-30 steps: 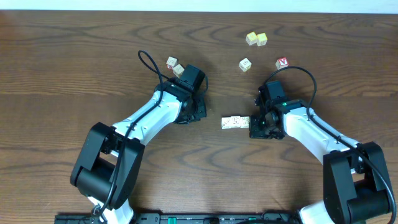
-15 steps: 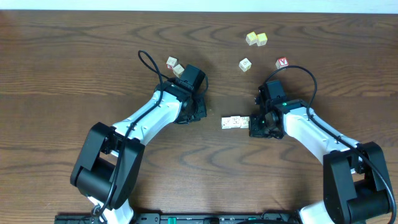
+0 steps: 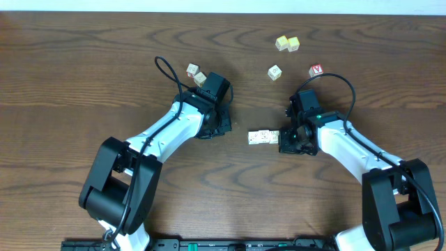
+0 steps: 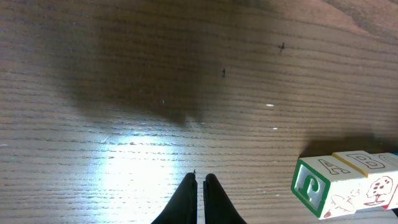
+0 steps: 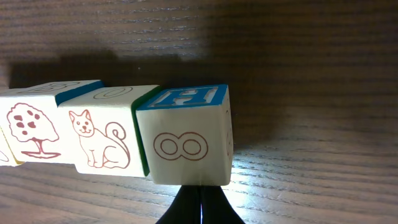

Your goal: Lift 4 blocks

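The right claw (image 5: 200,198) has its fingers pressed together into one blunt tip, and that tip sits against the lower face of the end block (image 5: 186,137), the one marked with an 8 and a blue H. This looks like a push rather than a pinch. That block heads a row of blocks (image 3: 263,137) lying edge to edge on the desk (image 3: 70,70) between the two arms; the right wrist view shows three of them and a sliver of another, so the count is unclear. The left claw (image 4: 200,186) is likewise closed and empty, low over bare wood, with the row's far end (image 4: 348,186) off to its side and well apart. Judging by this, the plan is probably to squeeze the row from both ends and raise it whole. Against a second ago, the right claw has crept slightly closer to the row, while the row and left arm look unmoved.
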{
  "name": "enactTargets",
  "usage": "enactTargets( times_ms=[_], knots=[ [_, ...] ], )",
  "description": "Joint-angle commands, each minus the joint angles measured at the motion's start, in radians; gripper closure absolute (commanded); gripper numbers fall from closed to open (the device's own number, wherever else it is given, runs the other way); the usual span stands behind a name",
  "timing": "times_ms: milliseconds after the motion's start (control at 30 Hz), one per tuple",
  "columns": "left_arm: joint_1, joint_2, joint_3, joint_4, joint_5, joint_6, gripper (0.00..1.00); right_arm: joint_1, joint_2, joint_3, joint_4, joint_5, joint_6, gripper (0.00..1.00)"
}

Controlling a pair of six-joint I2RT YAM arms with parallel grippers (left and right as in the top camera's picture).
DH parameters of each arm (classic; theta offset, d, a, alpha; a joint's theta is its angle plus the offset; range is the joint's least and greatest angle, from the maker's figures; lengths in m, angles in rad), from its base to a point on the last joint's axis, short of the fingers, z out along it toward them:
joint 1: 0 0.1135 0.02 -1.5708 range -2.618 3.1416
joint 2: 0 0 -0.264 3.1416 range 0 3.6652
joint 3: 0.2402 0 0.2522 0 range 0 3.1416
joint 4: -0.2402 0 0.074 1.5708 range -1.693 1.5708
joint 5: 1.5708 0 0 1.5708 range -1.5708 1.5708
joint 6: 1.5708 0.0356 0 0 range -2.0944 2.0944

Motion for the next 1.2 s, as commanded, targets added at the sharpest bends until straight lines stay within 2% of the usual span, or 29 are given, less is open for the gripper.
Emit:
enactTargets(
  times_ms=[0,333,433,533,700,800,900,1100,1167],
  knots=[
    [-0.001,0.006,-0.008,0.0,-0.014,0.017,0.93,0.008,0.005,-0.004,0.005,-0.009,0.023,0.99],
    [-0.001,0.006,-0.008,0.0,-0.014,0.017,0.93,0.017,0.005,0.003,0.008,-0.046,0.032,0.99],
    [-0.001,0.006,-0.008,0.0,-0.014,0.017,0.92,0.017,0.005,0.037,-0.039,-0.044,0.028,0.99],
    [-0.001,0.006,-0.008,0.0,-0.014,0.035,0.93,0.002,0.004,0.15,-0.179,-0.045,0.012,0.99],
    [-0.001,0.006,-0.008,-0.014,-0.013,0.047,0.93,-0.105,0.004,0.325,-0.363,-0.041,-0.113,0.99],
    [-0.013,0.006,-0.008,-0.014,-0.005,0.047,0.93,-0.195,0.01,0.304,-0.325,-0.038,-0.164,0.99],
    [-0.039,0.01,-0.008,-0.006,-0.006,0.047,0.93,-0.227,0.014,0.242,-0.269,-0.038,-0.169,0.99],
    [-0.101,0.041,-0.008,0.047,-0.006,0.035,0.92,-0.23,0.014,0.082,-0.053,-0.167,-0.165,0.99],
    [-0.102,0.051,-0.008,0.048,-0.005,0.019,0.93,-0.23,0.014,0.063,-0.031,-0.168,-0.143,0.99]
  ],
)
